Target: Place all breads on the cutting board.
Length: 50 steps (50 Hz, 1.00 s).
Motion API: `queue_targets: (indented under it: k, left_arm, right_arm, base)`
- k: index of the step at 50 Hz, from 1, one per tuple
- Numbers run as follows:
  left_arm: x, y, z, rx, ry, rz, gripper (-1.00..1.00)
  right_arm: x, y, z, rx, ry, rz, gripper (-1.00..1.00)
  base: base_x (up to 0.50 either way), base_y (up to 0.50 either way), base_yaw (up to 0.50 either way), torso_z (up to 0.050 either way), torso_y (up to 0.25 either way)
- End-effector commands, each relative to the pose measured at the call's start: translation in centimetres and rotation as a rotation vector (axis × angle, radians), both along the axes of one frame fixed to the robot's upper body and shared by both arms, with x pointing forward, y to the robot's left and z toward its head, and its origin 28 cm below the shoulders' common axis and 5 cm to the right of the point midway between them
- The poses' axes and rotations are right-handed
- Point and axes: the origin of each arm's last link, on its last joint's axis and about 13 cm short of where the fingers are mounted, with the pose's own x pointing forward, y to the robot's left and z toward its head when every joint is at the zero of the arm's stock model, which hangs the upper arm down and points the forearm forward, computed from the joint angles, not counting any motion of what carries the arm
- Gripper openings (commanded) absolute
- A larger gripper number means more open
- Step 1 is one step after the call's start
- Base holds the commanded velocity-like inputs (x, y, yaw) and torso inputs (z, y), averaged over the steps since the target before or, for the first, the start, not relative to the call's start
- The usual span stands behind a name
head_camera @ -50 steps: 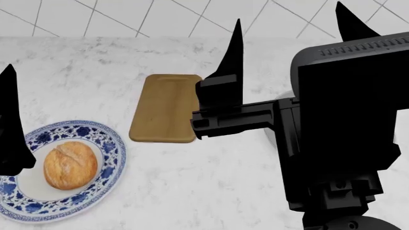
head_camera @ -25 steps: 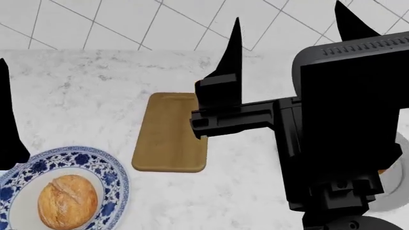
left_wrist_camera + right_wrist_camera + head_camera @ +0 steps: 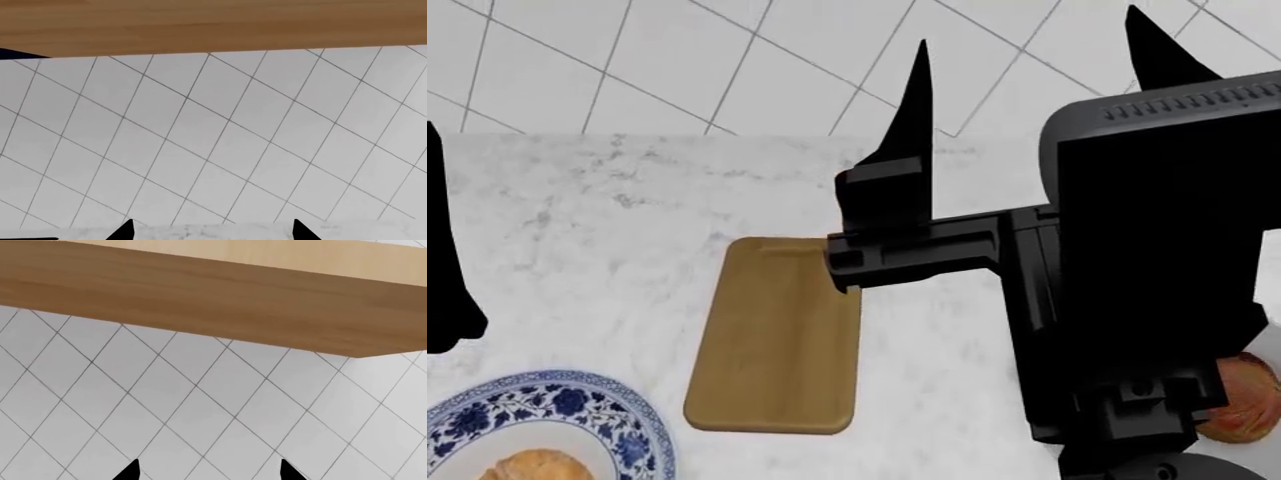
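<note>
Inventory, taken left to right with the cutting board [image 3: 777, 340] as landmark; progress: nothing placed so far, the board's top bare, both breads off it, so by my reckoning the whole task remains. Left hand [image 3: 210, 231]: one, its two black fingertips spread apart with nothing between them in the left wrist view, pointed at the tiled wall rather than at the bench [image 3: 587, 210]; in the head view only one dark fingertip [image 3: 443, 260] shows, well to the left of the board. Blue-and-white patterned plate [image 3: 601, 405]: one, left of the board and nearer the robot, cut by the picture's lower edge. Golden-tan roll [image 3: 541, 466]: one, lying on that plate, only its top sliver visible. Cutting board: one, flat on the white marbled bench, its long side running away from the robot; the slot handle cannot be made out. Right hand [image 3: 207, 471]: one, tips likewise spread and empty in the right wrist view, raised above the board's right far corner in the head view. Darker reddish-brown roll [image 3: 1241, 398]: one, well to the right of the board, mostly hidden behind the right arm; what it rests on cannot be told. Count: two breads, one board, one patterned plate, two hands.
</note>
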Motion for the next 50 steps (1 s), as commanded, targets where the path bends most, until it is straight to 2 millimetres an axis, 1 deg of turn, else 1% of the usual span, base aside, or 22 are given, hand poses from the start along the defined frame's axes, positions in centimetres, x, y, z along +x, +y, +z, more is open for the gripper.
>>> queue_targets:
  k: [1,9,21,22,33,38,41,42,45,48,50]
  left_arm:
    - [0.0,0.0,0.0,-0.001,0.000,0.003,1.00]
    - [0.2,0.1,-0.3,0.003,0.012,0.010,1.00]
    - [0.1,0.2,0.0,-0.004,0.007,0.015,1.00]
    - [0.1,0.2,0.1,-0.005,0.006,0.015,1.00]
    - [0.1,0.4,0.0,-0.006,0.010,0.021,1.00]
    - [0.1,0.3,-0.1,-0.005,0.012,0.018,1.00]
    - [0.1,0.4,-0.2,-0.002,0.018,0.016,1.00]
    - [0.1,0.4,-0.2,-0.003,0.018,0.016,1.00]
    - [0.1,0.4,-0.2,-0.005,0.018,0.018,1.00]
    - [0.2,0.4,-0.3,-0.005,0.021,0.016,1.00]
    - [0.2,0.4,-0.3,-0.004,0.022,0.016,1.00]
  right_arm:
    - [0.1,0.2,0.0,-0.001,0.001,0.007,1.00]
    - [0.3,0.2,-0.1,0.000,0.004,0.003,1.00]
    - [0.2,0.0,-0.2,-0.003,0.015,-0.002,1.00]
    - [0.1,0.0,0.0,-0.001,-0.009,-0.028,1.00]
    - [0.1,-0.3,-0.3,0.002,0.019,-0.026,1.00]
    - [0.2,-0.5,-0.2,-0.023,0.070,-0.036,1.00]
    - [0.2,-1.1,0.3,-0.036,0.116,-0.062,1.00]
    - [0.2,-1.5,0.8,-0.050,0.145,-0.072,1.00]
    - [0.1,-2.6,2.5,-0.063,0.156,-0.088,1.00]
    - [0.3,-3.6,3.6,-0.068,0.214,-0.092,1.00]
    - [0.3,-4.0,4.0,-0.074,0.229,-0.103,1.00]
  base:
    - [0.21,0.00,0.00,0.000,0.000]
    - [0.22,0.00,0.00,0.000,0.000]
    - [0.21,0.00,0.00,0.000,0.001]
    - [0.18,0.00,0.00,0.000,0.000]
    - [0.16,0.00,0.00,0.000,0.001]
    - [0.01,0.00,0.00,0.000,0.000]
    - [0.00,0.00,0.00,0.000,0.000]
    - [0.00,0.00,0.00,0.000,0.000]
    - [0.00,0.00,0.00,0.000,0.000]
    - [0.00,0.00,0.00,0.000,0.000]
    - [0.00,0.00,0.00,0.000,0.000]
